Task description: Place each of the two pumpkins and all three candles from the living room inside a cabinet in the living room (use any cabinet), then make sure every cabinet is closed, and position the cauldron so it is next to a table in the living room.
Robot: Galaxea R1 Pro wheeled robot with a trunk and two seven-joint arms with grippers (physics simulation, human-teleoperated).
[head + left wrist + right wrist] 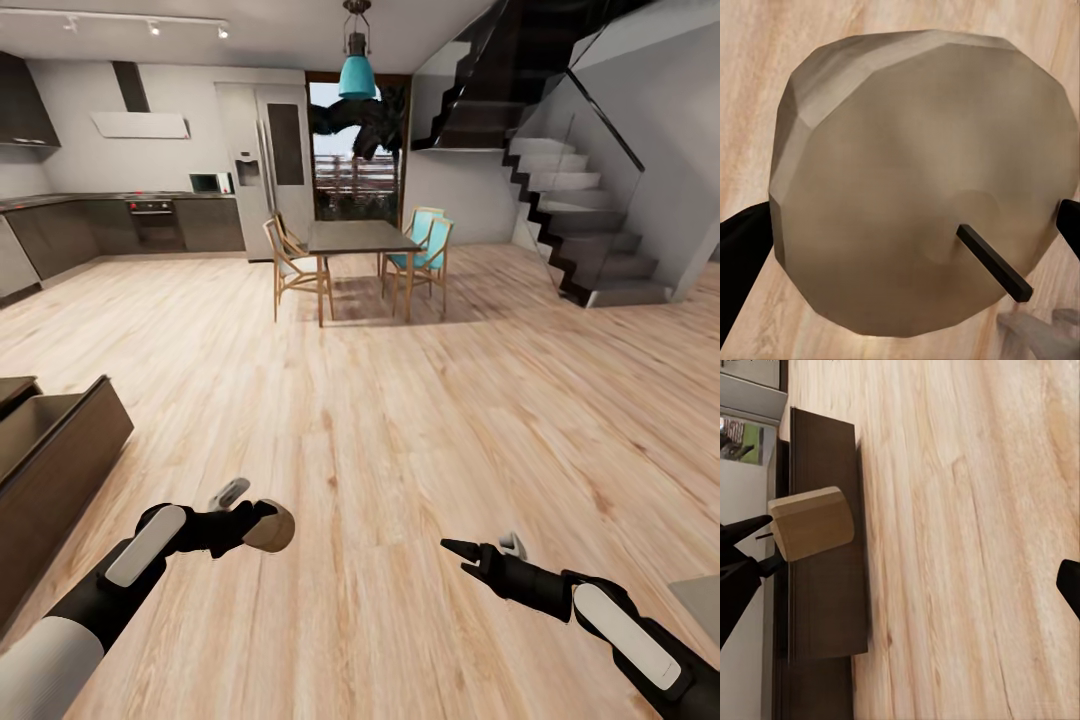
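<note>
The left gripper (262, 520) is pinching a candle (270, 526); the right gripper (462, 552) is hanging spread, holding nothing, well apart from it.

Dining table (360, 238) with four chairs, staircase (590, 225), kitchen beyond.

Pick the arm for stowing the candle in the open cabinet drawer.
Left. The left gripper already holds the candle, and the open cabinet sits on that side. The right gripper is empty, farther away.

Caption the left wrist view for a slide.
Left gripper clamps a stubby pale grey-beige cylindrical candle, dark wick toward the camera, above the light wood plank floor.
</note>
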